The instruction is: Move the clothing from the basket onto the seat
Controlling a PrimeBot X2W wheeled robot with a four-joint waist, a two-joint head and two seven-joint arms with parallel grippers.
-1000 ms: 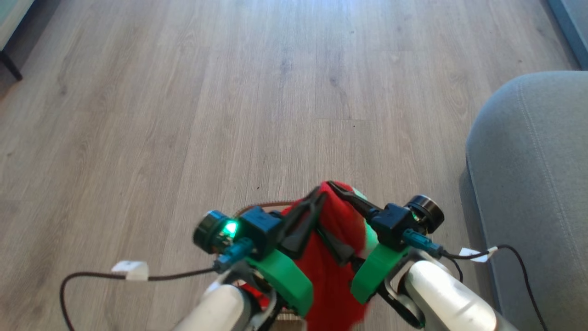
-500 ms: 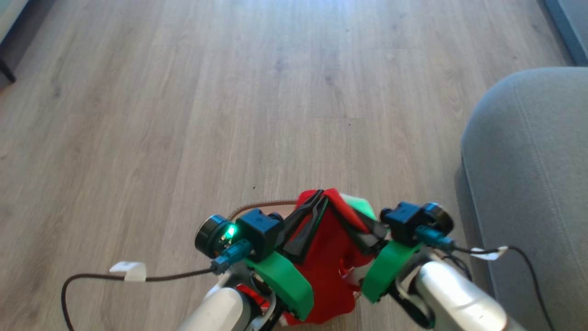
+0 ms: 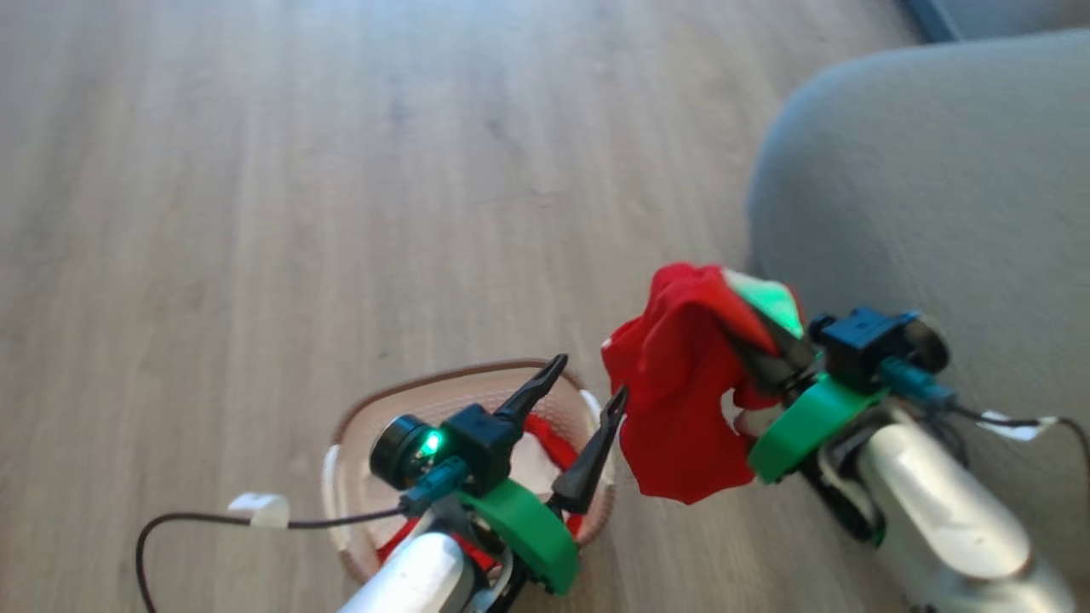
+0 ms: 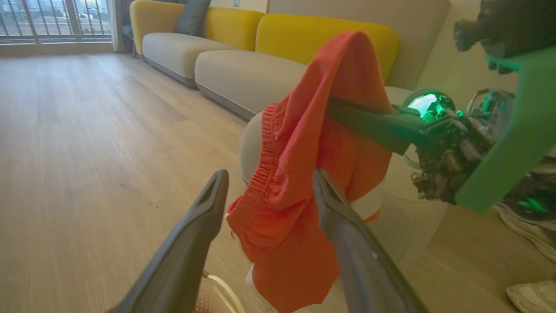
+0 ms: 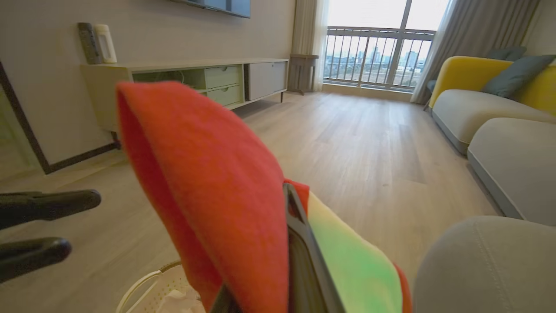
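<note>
My right gripper [image 3: 760, 339] is shut on a bright red garment [image 3: 677, 400] with a white panel, which hangs in the air between the basket and the grey seat [image 3: 937, 179]. One of its dark fingers [image 5: 300, 243] shows against the fabric [image 5: 208, 174], and the other is hidden under it. My left gripper [image 3: 589, 378] stands open above the cream basket [image 3: 460, 372] with nothing between its fingers. More red clothing [image 3: 549, 432] lies inside the basket. From the left wrist, the garment [image 4: 304, 143] dangles just beyond my open fingers [image 4: 213, 195].
Wood flooring spreads to the left and ahead. Black cables [image 3: 255, 518] trail from both wrists. A yellow and grey sofa [image 4: 243, 74] stands further back, a low cabinet [image 5: 208, 82] lines the wall, and shoes [image 4: 530, 226] lie on the floor.
My left gripper has let go of the red garment and opened. The right gripper has carried the garment right, towards the seat. The camera turned right, uncovering the basket.
</note>
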